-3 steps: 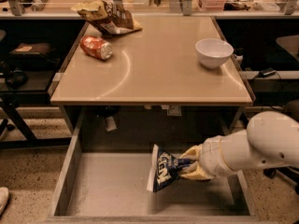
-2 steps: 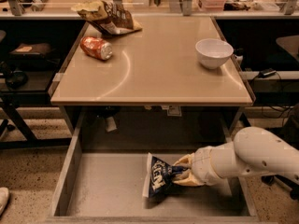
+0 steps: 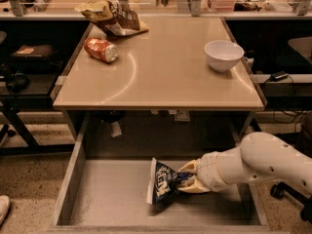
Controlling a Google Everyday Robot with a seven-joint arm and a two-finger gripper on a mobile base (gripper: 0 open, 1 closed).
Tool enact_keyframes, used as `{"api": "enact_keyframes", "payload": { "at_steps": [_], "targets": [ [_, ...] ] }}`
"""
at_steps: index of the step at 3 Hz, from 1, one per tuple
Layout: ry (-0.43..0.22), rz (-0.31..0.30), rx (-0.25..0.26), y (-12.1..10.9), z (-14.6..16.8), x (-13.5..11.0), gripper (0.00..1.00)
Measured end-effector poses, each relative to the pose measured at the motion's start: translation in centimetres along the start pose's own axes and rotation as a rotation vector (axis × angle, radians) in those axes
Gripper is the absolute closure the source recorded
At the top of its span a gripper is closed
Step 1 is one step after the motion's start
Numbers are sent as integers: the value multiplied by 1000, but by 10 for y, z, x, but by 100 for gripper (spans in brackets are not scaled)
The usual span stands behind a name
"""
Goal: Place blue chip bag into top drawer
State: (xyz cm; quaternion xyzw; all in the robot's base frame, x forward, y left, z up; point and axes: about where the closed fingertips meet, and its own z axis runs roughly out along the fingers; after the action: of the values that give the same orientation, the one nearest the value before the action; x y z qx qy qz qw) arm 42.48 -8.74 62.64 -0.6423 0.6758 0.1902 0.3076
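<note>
The blue chip bag (image 3: pixel 162 182), dark blue foil with white lettering and white edges, is inside the open top drawer (image 3: pixel 105 199), low over its smooth grey bottom, near the middle. My gripper (image 3: pixel 187 178) reaches in from the right on a white arm and is opening at the bag's right end, one finger above it and one below. Whether the bag rests on the drawer floor I cannot tell.
On the tan tabletop (image 3: pixel 161 72) above the drawer lie a yellow-brown chip bag (image 3: pixel 112 17) at the back left, a red can on its side (image 3: pixel 101 49) and a white bowl (image 3: pixel 223 55) at the right. Black desks flank both sides.
My gripper and the blue bag have moved left and lower, deeper into the drawer.
</note>
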Motion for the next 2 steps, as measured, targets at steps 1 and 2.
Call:
{"api": "enact_keyframes", "payload": {
  "at_steps": [1, 2],
  "targets": [
    [0, 0, 0, 0, 0, 0, 57],
    [0, 0, 0, 0, 0, 0, 34]
  ]
}}
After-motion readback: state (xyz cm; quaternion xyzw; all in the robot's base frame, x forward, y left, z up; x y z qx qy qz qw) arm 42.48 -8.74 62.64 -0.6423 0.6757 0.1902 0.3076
